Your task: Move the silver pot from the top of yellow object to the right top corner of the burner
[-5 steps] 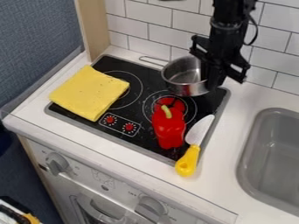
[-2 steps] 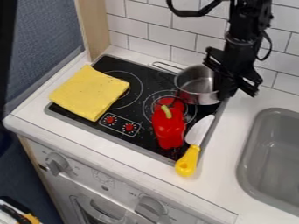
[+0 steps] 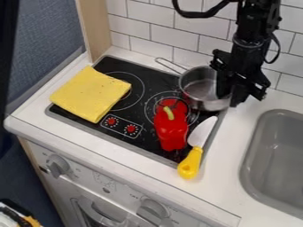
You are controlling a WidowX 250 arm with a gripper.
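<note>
The black gripper (image 3: 230, 98) hangs down at the back right of the black cooktop (image 3: 118, 128), its fingers (image 3: 222, 85) nearly closed on the right wall of the silver saucepan (image 3: 200, 91), one inside the rim and the other outside. The saucepan is upright over the cooktop's back right corner, with its long wire handle pointing to the back left; whether its base touches the surface I cannot tell. Just in front of it, a red toy bell pepper (image 3: 172, 133) lies on the cooktop, its green stem toward the back. To the right of the pepper is a toy knife (image 3: 190, 164), its pale blade lying just inside the cooktop's right edge and its yellow handle toward the front, partly over the white counter (image 3: 231, 177). A folded yellow cloth (image 3: 89, 95) covers much of the cooktop's left side, overhanging its edge, near two red dials (image 3: 130, 129). A grey sink (image 3: 278, 155) is set in the counter at the right, and white tiles (image 3: 177, 26) line the wall behind.
</note>
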